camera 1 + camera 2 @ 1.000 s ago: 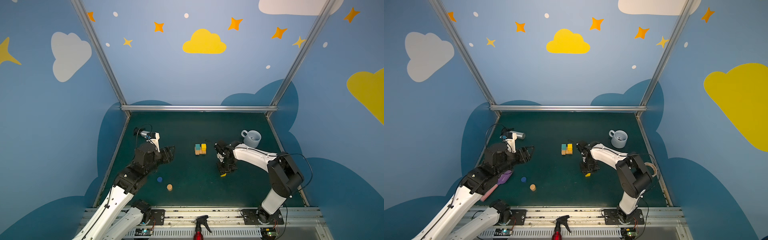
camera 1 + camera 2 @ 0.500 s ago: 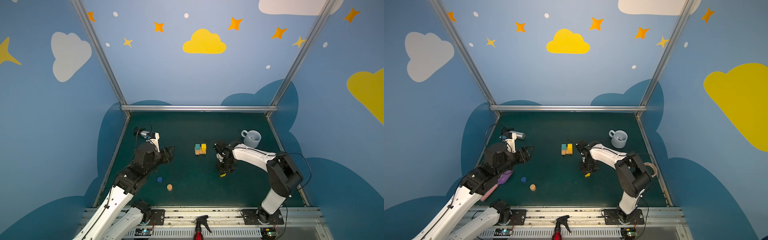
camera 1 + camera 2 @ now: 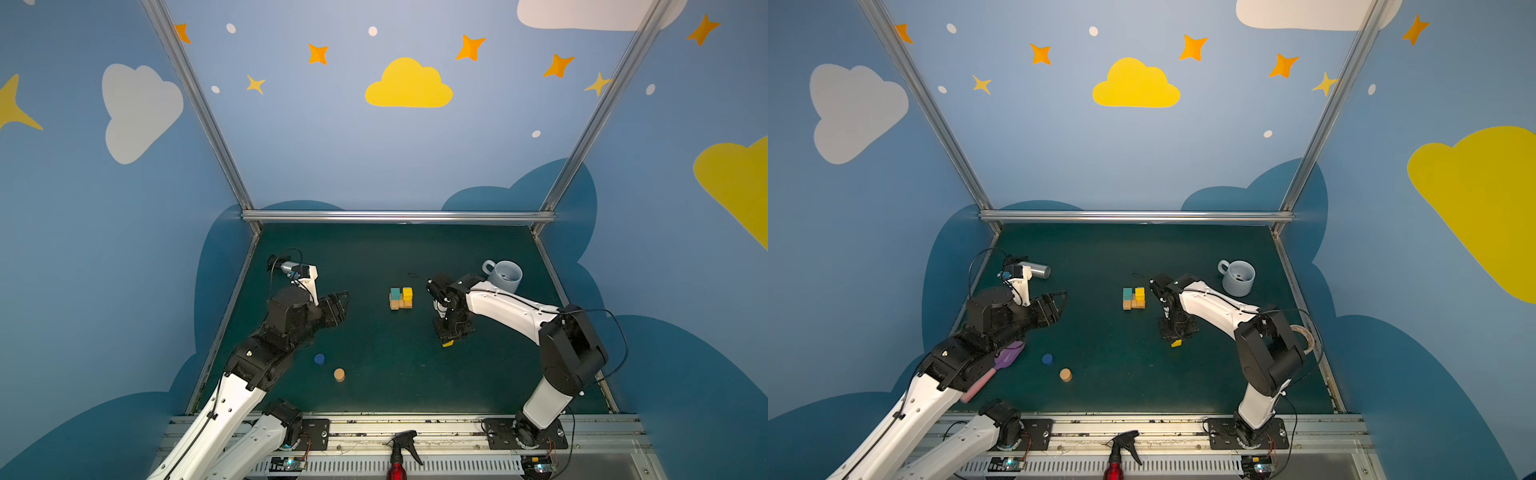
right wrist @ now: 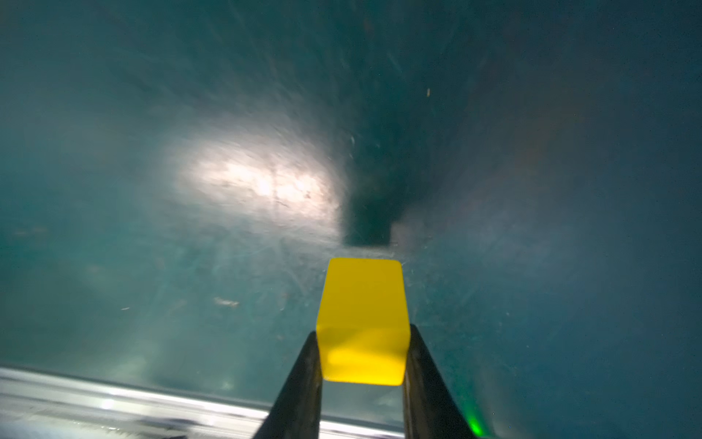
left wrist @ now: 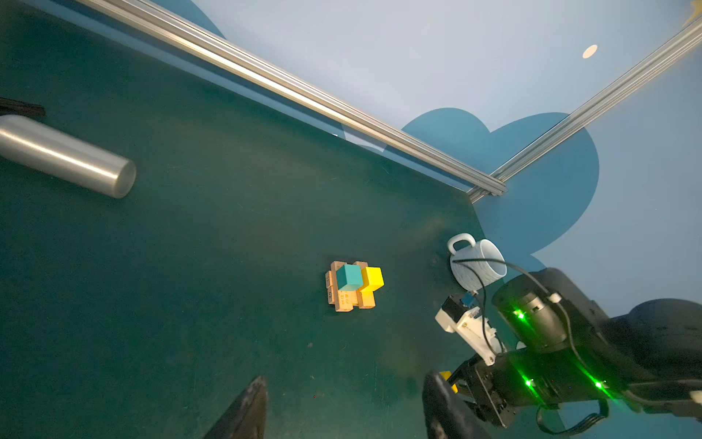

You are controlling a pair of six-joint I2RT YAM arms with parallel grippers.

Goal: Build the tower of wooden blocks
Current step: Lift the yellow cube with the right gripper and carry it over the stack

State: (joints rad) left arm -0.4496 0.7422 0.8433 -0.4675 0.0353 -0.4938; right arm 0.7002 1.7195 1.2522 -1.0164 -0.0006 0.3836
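The right hand (image 4: 363,334) is clenched on a yellow cube (image 4: 362,304) close to the worktop (image 3: 374,249). In both top views the tower (image 3: 400,298) stands apart at its 10 o'clock. The left hand (image 5: 342,403) hangs released, empty.

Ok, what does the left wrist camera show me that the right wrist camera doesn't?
Left wrist only: the tower, with a teal cube and stacked yellow cube on tan planks, plus the mug and silver bottle. Right wrist only: a close look at the right gripper shut on the held yellow cube. Both: the green mat, and that held yellow cube, only a sliver in the left wrist view.
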